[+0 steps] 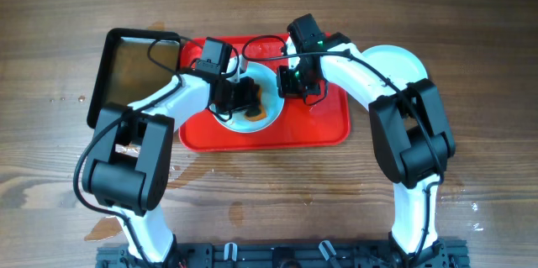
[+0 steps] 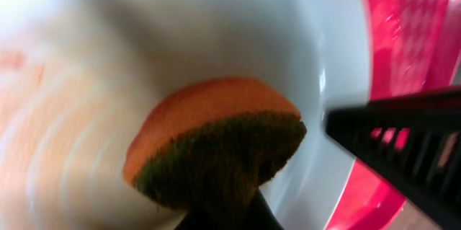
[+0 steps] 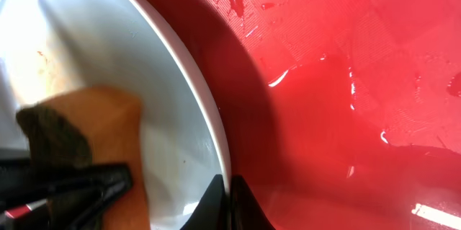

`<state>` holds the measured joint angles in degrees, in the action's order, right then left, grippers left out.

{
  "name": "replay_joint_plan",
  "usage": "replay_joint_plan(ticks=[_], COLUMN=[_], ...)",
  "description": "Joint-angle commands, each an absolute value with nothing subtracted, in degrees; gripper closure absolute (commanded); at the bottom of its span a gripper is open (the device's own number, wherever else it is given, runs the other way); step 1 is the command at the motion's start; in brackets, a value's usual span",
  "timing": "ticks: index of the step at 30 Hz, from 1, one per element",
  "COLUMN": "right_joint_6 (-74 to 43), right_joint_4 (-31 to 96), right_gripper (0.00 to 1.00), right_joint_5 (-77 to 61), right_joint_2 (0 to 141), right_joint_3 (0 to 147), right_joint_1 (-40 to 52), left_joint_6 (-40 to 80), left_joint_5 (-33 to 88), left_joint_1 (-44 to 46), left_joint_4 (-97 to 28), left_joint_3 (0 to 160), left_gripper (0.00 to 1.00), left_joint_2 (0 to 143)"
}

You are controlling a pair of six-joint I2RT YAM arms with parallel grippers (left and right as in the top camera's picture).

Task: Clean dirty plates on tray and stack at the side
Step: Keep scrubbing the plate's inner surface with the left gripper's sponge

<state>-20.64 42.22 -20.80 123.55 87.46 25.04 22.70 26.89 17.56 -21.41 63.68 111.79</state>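
Under our arms, half hidden, one plate (image 1: pixel 240 125) lies on the red tray (image 1: pixel 315 129). Our right gripper (image 3: pixel 229 195) pinches its rim, and our left gripper (image 1: pixel 246 98) clamps a sponge (image 2: pixel 216 136) against it. Farther right, a second plate (image 1: pixel 397 60) rests on the table (image 1: pixel 479 33).

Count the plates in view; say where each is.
2. One plate lies on the red tray; the other plate sits on the table beyond the tray's right end. More may be hidden.

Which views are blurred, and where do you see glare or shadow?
Left wrist view: the round pale plastic plate is blurred, the orange-and-green sponge sharper. Right wrist view: glare glints on the wet red plastic tray, with a shadow beside the plate. Overhead view: sharp.
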Motion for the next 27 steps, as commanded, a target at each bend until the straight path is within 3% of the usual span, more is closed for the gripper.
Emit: replay_joint_plan(ticks=[1, 6, 10, 14, 21, 27], right_joint_6=[-19.53, -19.51, -19.51, -19.53, -19.46, -19.49], right_joint_4=[42.06, 42.19, 42.17, 42.02, 42.06, 42.04], right_gripper=[0.96, 0.96, 0.95, 0.96, 0.96, 0.96], right_joint_5=[-22.63, -22.61, -22.61, -22.81, -22.81, -22.81], right_joint_2=[124.66, 124.66, 124.64, 124.64, 124.64, 124.64], right_joint_3=[87.31, 87.31, 87.31, 87.31, 87.31, 87.31], right_joint_1=[24.91, 24.91, 24.91, 24.91, 24.91, 24.91], left_joint_6=[26.83, 45.50, 54.96, 52.56, 30.79, 28.18], left_joint_5=[10.83, -8.82, -12.58, -3.16, 29.12, 30.39], left_joint_1=[17.50, 17.23, 17.23, 17.82, 20.84, 21.52], left_joint_4=[-20.32, -26.44, -32.97, -36.99, -36.73, -32.84], left_joint_3=[62.04, 62.04, 62.04, 62.04, 62.04, 62.04], left_gripper=[0.96, 0.96, 0.96, 0.96, 0.96, 0.96], left_joint_2=[114.45, 114.45, 114.45, 114.45, 114.45, 114.45])
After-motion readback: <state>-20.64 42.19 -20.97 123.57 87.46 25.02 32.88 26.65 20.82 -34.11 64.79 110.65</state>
